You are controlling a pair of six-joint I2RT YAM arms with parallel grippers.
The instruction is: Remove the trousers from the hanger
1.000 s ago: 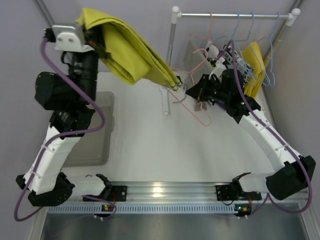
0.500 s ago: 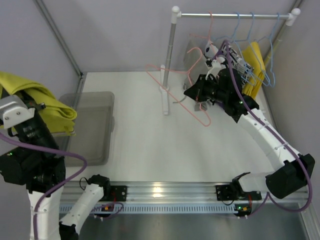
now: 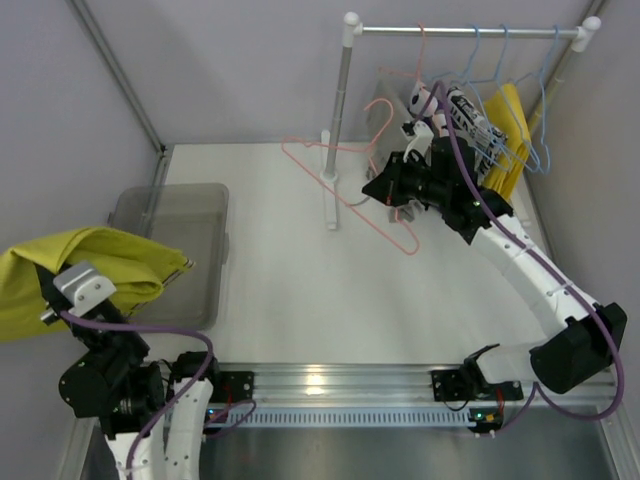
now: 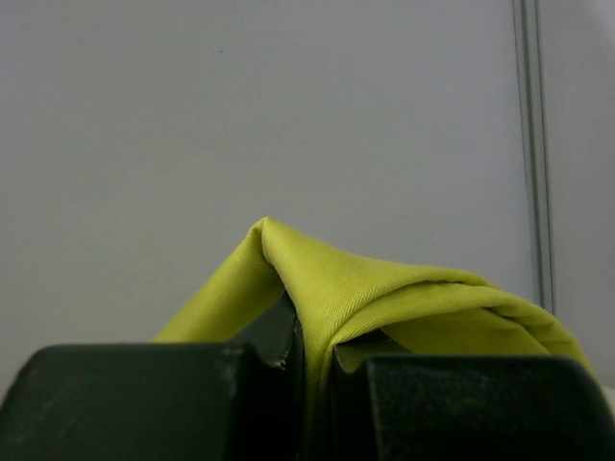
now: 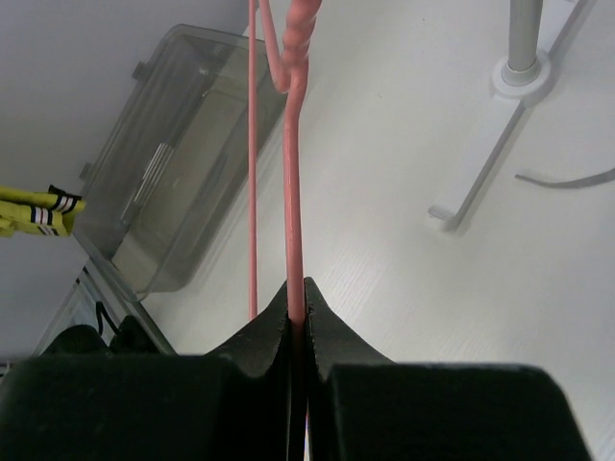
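Note:
The greenish-yellow trousers (image 3: 90,265) hang bunched from my left gripper (image 3: 70,290) at the far left, beside the grey bin, clear of the hanger. In the left wrist view the left gripper (image 4: 317,336) is shut on a fold of the trousers (image 4: 384,298). The salmon-pink wire hanger (image 3: 340,195) is bare and held in the air over the table by my right gripper (image 3: 385,190). In the right wrist view the right gripper (image 5: 296,293) is shut on the hanger's wire (image 5: 293,192). The trousers' striped end (image 5: 38,213) shows at that view's left edge.
A grey translucent bin (image 3: 185,250) lies at the table's left. A clothes rail (image 3: 460,32) on a white post (image 3: 340,120) stands at the back, with light blue hangers (image 3: 500,70), a golden-yellow garment (image 3: 510,135) and a grey garment (image 3: 385,115).
My left arm has swung down and left with the trousers, from high over the table to beside the bin. The hanger is now bare and has tilted a little in the right gripper.

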